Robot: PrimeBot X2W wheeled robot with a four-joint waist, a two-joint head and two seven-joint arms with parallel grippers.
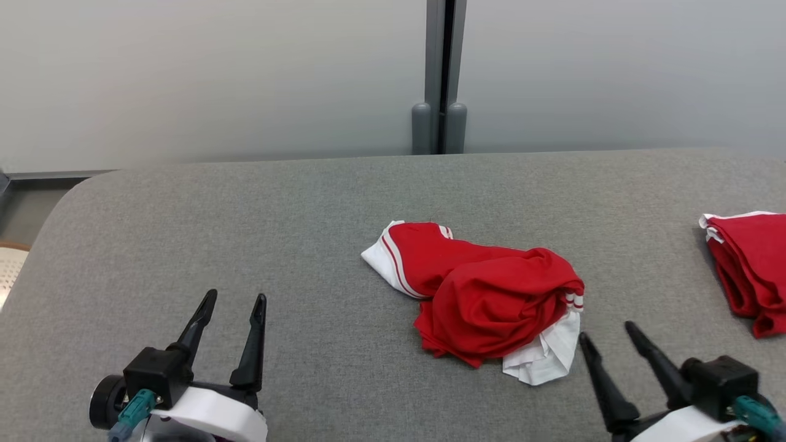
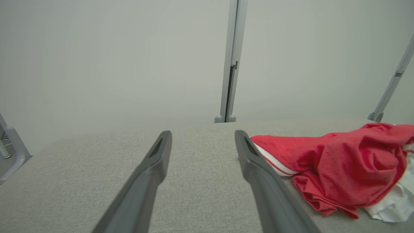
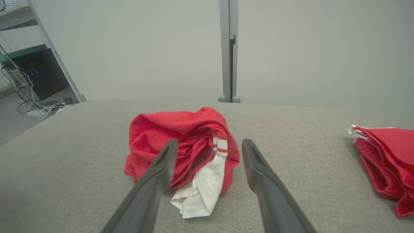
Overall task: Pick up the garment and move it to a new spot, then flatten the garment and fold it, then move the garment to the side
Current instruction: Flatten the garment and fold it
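Crumpled red-and-white cloth garment (image 1: 485, 294) lies mid grey fabric tabletop (image 1: 245, 209). L gripper (image 1: 236, 298) & R gripper (image 1: 607, 331) both wide open, empty; R near garment.

**Soft Cloth, Dull Plastic**

The garment (image 1: 485, 294) just ahead of the right gripper (image 1: 607, 331) was soft red cloth, matt and crumpled, with smooth white cloth bands and thin stripes. The table top (image 1: 307, 202) under both sets of fingers was covered in grey woven cloth, a bit rough and not shiny. The fingers of the left gripper (image 1: 236, 297) looked like dark hard plastic, smooth and dull. Far beyond the fingertips, the wall (image 1: 184, 80) was pale, smooth and matt. The grey post (image 1: 439, 73) in it looked like painted metal. Off to the right of the right fingers lay a second red cloth pile (image 1: 752, 270), soft and matt too.
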